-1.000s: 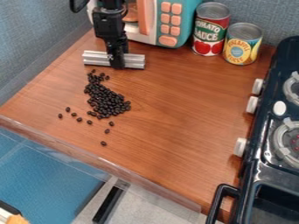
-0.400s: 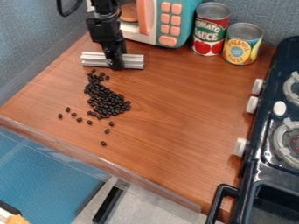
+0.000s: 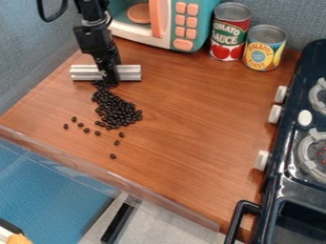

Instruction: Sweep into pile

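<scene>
— Biggest first?
— Wooden bench [image 3: 191, 119], then toy stove [image 3: 280, 176] along the right of the view, with a dark well at the near end; can't make out any contents.
— And then?
— Toy microwave [image 3: 202, 28] at the back, with a round orange plate [image 3: 138, 13] inside. Next, to the right, red-labelled can [image 3: 230, 35] and yellow-labelled can [image 3: 261, 55], side by side and upright. Metal tops on both, so can't tell about the insides.
— Now the tool [image 3: 109, 80]?
— At the upper left of the bench, low down, closed around the middle of a silver bar [image 3: 130, 72]. Lying crosswise in the view, that bar.
— And the beans [image 3: 116, 110]?
— Heaped mostly on the near side of bar and tool, starting right by the fingertips and spreading nearer and slightly right. Then a few strays, scattered left of the heap and nearer still.
— Room around?
— Broad stretch of wood between heap and stove, narrower strip between bar and microwave. Blue wall [image 3: 32, 47] near the bar's left end. Front edge [image 3: 83, 166] slanting past the strays, fairly near the leftmost and nearest.
</scene>
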`<state>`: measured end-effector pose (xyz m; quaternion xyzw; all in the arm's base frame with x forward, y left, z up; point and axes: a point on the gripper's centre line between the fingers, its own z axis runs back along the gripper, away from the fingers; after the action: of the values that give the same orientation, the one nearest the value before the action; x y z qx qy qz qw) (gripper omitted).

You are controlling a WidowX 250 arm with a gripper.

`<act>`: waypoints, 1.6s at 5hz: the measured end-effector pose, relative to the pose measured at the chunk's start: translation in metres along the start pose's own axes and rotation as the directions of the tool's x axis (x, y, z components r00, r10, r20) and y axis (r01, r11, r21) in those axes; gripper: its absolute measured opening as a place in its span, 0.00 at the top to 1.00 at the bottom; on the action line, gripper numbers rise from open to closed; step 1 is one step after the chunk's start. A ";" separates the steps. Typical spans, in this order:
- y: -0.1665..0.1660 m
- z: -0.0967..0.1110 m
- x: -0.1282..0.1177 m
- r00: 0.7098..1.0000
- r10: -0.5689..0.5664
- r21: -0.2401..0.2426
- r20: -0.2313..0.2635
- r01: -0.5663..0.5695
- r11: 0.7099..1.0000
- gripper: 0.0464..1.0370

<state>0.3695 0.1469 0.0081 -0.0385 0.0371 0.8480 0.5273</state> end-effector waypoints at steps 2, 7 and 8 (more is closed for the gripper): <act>0.015 -0.003 0.002 0.999 0.038 0.002 -0.009 -0.038 0.999 0.65; 0.041 -0.006 -0.011 0.981 0.186 0.019 -0.063 -0.185 0.983 0.66; 0.053 -0.007 -0.017 0.979 0.193 0.039 -0.069 -0.190 0.981 0.66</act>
<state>0.3299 0.1078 0.0042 -0.0571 0.0735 0.8921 0.4422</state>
